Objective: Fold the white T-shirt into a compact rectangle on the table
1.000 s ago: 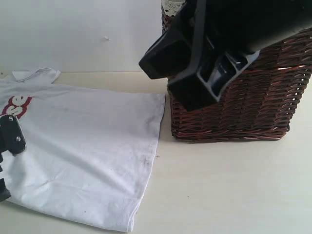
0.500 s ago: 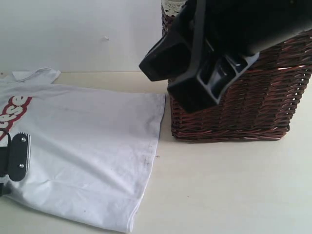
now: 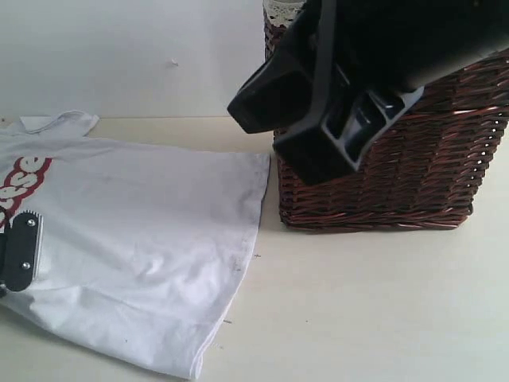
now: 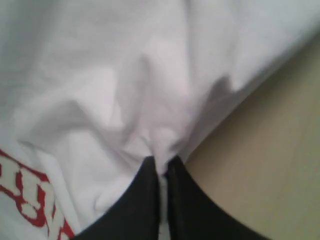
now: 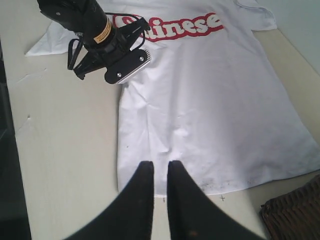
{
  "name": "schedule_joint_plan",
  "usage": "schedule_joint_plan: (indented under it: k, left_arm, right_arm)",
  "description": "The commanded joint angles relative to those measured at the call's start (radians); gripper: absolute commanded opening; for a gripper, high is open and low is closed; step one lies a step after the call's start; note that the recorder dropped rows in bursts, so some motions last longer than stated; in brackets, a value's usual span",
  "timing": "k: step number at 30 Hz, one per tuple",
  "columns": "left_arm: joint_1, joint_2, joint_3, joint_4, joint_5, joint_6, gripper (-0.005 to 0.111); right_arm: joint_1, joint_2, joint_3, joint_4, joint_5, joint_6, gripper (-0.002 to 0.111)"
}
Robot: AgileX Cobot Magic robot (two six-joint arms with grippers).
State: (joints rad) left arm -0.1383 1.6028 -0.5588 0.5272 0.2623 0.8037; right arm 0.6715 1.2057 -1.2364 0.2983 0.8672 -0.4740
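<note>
Two grippers show: the left gripper (image 4: 161, 172) pinches the side edge of the white T-shirt (image 3: 151, 231), which lies flat on the table (image 3: 366, 310). The right gripper (image 5: 156, 172) hangs above the hem, nearly closed, empty. Only a thin fold seems caught, so it may slip out on lifting.

The exterior cam sits above the table (image 3: 366, 318), looking down at a slant at the shirt (image 3: 151, 231) and basket (image 3: 398, 175), right arm looming close. Left wrist cam is jammed right against the cloth (image 4: 150, 90). Right wrist cam looks down from higher up, sharing part of the shirt (image 5: 200, 100) with the exterior view.
</note>
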Motion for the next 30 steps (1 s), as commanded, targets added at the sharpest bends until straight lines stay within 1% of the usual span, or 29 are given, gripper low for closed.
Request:
schedule_joint_plan:
  k: [1, 2, 4, 5, 7, 9, 10, 11, 12, 13, 14, 15, 16, 17, 18, 20, 24, 26, 28, 30]
  left_arm:
    - [-0.001, -0.058, -0.052, -0.160, 0.209, 0.116, 0.000]
    - [-0.001, -0.064, -0.064, -0.227, 0.235, 0.189, 0.000]
    - [-0.001, -0.078, -0.099, -0.426, 0.294, 0.343, 0.000]
    - [-0.001, -0.080, -0.140, -0.581, 0.364, 0.450, 0.000]
    - [-0.001, -0.072, -0.205, -0.733, 0.470, 0.522, 0.000]
    - [-0.001, -0.048, -0.232, -0.723, 0.482, 0.522, 0.000]
    - [-0.001, -0.038, -0.232, -0.723, 0.452, 0.522, 0.000]
    - [-0.001, -0.014, -0.227, -0.723, 0.375, 0.508, 0.000]
    - [-0.001, 0.008, -0.217, -0.723, 0.289, 0.469, 0.007]
    - [-0.001, 0.017, -0.208, -0.723, 0.257, 0.469, 0.014]
    - [-0.001, 0.030, -0.200, -0.723, 0.206, 0.469, 0.032]
    - [-0.001, 0.036, -0.198, -0.723, 0.192, 0.469, 0.044]
    - [-0.001, 0.038, -0.198, -0.723, 0.185, 0.455, 0.065]
    - [-0.001, 0.038, -0.198, -0.723, 0.182, 0.427, 0.073]
    - [-0.001, 0.036, -0.198, -0.723, 0.168, 0.345, 0.081]
    - [-0.001, 0.036, -0.198, -0.723, 0.164, 0.227, 0.083]
    - [-0.001, 0.001, -0.198, -0.727, 0.216, 0.136, 0.082]
    - [-0.001, -0.038, -0.198, -0.743, 0.258, 0.101, 0.079]
    - [-0.001, -0.067, -0.198, -0.748, 0.357, 0.103, 0.078]
    - [-0.001, -0.080, -0.198, -0.715, 0.500, 0.099, 0.078]
  right_arm:
    - [0.002, -0.006, 0.005, 0.001, -0.002, 0.007, 0.013]
    - [0.002, -0.006, 0.005, 0.001, -0.002, 0.007, 0.013]
    - [0.002, -0.006, 0.005, 0.001, -0.002, 0.007, 0.013]
    - [0.002, -0.006, 0.005, 0.001, -0.002, 0.007, 0.013]
    - [0.002, -0.006, 0.005, 0.001, 0.002, 0.007, 0.013]
    - [0.002, -0.006, 0.005, 0.001, 0.006, 0.007, 0.013]
    - [0.002, -0.006, 0.005, 0.001, 0.010, 0.007, 0.013]
    - [0.002, -0.006, 0.005, 0.001, 0.013, 0.007, 0.013]
    - [0.002, -0.006, 0.005, 0.001, 0.013, 0.007, 0.013]
    - [0.002, -0.006, 0.005, 0.001, 0.013, 0.007, 0.013]
    - [0.002, -0.006, 0.005, 0.001, 0.013, 0.007, 0.013]
    - [0.002, -0.006, 0.005, 0.001, 0.013, 0.007, 0.013]
    - [0.002, -0.006, 0.005, 0.001, 0.013, 0.007, 0.013]
    - [0.002, -0.006, 0.005, 0.003, 0.013, 0.007, 0.013]
    - [0.002, -0.006, 0.005, 0.005, 0.013, 0.008, 0.013]
    - [0.002, -0.006, 0.005, 0.008, 0.014, 0.008, 0.013]
    - [0.002, -0.006, 0.005, 0.008, 0.018, 0.008, 0.013]
    - [0.002, -0.006, 0.005, 0.008, 0.018, 0.008, 0.013]
    - [0.002, -0.006, 0.005, 0.008, 0.018, 0.008, 0.013]
    - [0.002, -0.006, 0.005, 0.008, 0.020, 0.008, 0.013]
